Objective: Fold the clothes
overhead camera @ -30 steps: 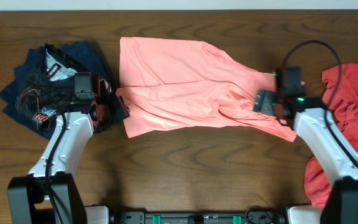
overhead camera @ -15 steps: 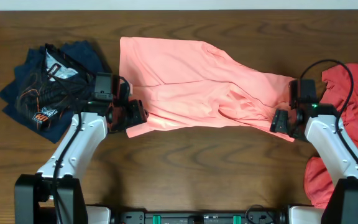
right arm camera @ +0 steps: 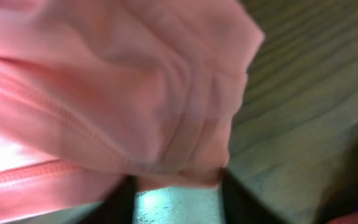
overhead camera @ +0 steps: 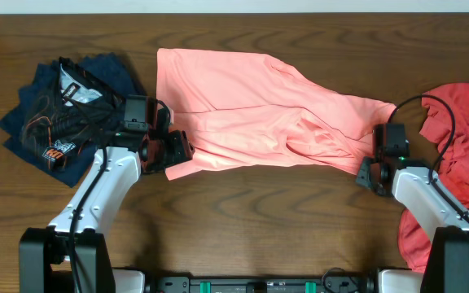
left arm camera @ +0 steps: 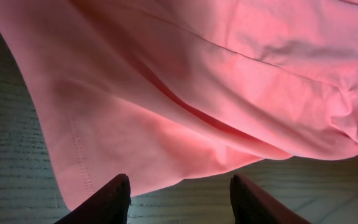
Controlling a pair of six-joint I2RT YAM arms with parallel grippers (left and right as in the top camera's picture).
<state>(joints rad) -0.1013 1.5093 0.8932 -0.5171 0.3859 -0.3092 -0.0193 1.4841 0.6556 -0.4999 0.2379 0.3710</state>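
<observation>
The pale salmon-pink T-shirt lies spread across the middle of the table, creased toward its right side. My left gripper sits at its lower left corner. In the left wrist view that gripper is open; the stitched hem lies just ahead of the left finger, with bare wood between the tips. My right gripper is at the shirt's lower right corner. The right wrist view shows it closing on a bunched fold of the T-shirt, the cloth touching both fingers.
A folded dark navy garment with a printed front lies at the far left. A coral-red shirt is heaped at the right edge, close beside my right arm. Brown wooden table runs along the front.
The right gripper left the shirt's top, moved right and then down to the lower right corner, and began closing on the cloth. The left gripper moved right to the lower left corner, then stayed.
</observation>
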